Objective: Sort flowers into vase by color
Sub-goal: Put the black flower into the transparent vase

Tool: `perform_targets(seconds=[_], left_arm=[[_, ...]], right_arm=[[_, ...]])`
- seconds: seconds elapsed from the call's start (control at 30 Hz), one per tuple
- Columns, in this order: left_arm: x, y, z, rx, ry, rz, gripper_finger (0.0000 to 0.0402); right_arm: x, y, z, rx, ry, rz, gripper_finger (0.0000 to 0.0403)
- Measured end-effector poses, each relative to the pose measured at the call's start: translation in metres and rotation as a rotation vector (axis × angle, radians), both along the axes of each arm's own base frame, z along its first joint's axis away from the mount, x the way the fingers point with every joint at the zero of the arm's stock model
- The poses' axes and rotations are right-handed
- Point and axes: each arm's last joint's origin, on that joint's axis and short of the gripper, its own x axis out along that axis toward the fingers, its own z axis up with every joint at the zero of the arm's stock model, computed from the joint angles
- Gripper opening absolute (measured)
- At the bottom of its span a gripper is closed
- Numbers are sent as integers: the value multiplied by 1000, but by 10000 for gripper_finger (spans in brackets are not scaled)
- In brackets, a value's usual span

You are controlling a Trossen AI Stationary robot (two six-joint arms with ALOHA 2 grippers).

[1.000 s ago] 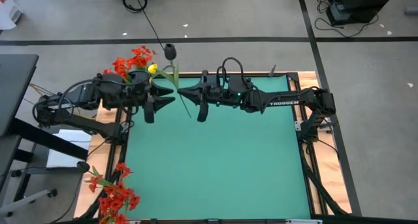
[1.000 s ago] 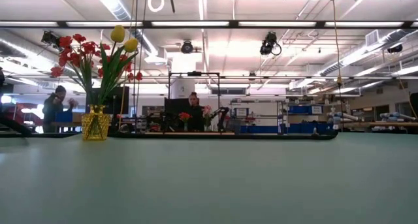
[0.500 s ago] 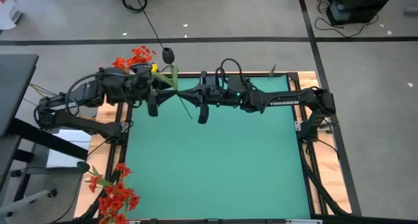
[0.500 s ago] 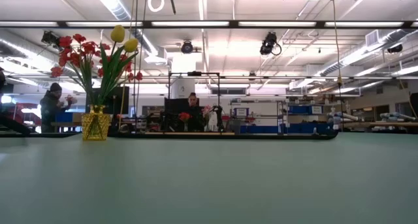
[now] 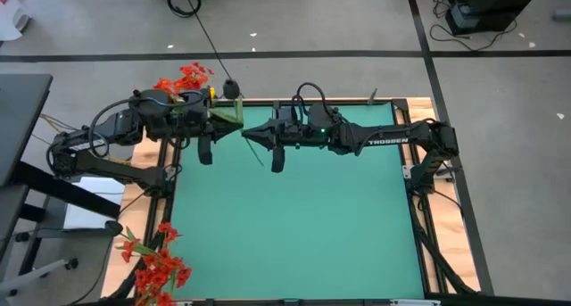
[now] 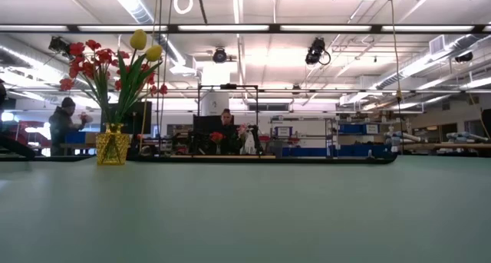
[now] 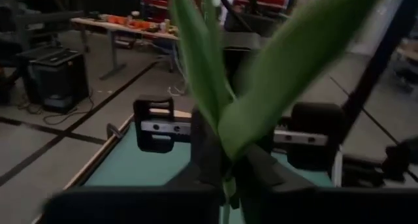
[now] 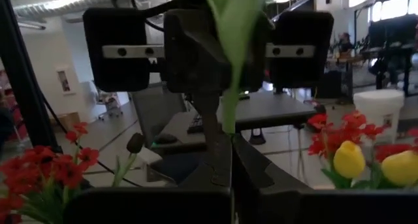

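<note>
Surface: green table mat (image 5: 294,217) in a wooden frame, bare over most of its area. Grey floor with dark tape lines around it. Low view looks level across the mat into a large workshop with strip lights; a person (image 6: 60,125) stands at a bench behind the vase, another person (image 6: 227,129) sits farther back at centre.

Both arms reach along the far edge of the mat and meet nose to nose near its far-left corner. Left gripper (image 5: 234,120) comes in from the left, right gripper (image 5: 252,132) from the right, fingertips almost touching.

Change since a second ago: the left gripper's fingers, then spread wide and short of the stem, now stand pinched on the green stem (image 7: 225,136) just above the right gripper's hold. The dark flower head (image 5: 230,89) at the stem's end lies closer to the table edge than before.

Right gripper is clamped on the same stem (image 8: 228,123); the wrist view shows its fingers closed with the stem rising between them.

Vase (image 6: 113,146): small, yellow, on the far-left corner of the table, upright, holding red flowers (image 6: 80,60) and two yellow tulips (image 6: 138,40).

More red sprays (image 5: 159,268) lie off the mat's near-left corner.
</note>
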Motion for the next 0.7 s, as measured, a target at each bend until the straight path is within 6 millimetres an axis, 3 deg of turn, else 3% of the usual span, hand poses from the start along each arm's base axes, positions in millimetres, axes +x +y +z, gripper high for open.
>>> perform_targets(seconds=[0.07,0.23,0.37,0.5,0.7], left_arm=[[0,-1,0,23,8,-21,16],[0,-3,-2,109,32,-47,7],[-8,-10,-7,151,109,-95,5],[-35,-26,-21,154,277,-251,4],[-77,-41,-25,32,336,-394,4]], right_arm=[[0,0,-1,28,15,4,10],[1,-1,-9,128,107,7,63],[0,-3,-27,375,273,-99,102],[-6,-4,-52,606,504,-177,114],[-10,28,-63,585,646,-171,113]])
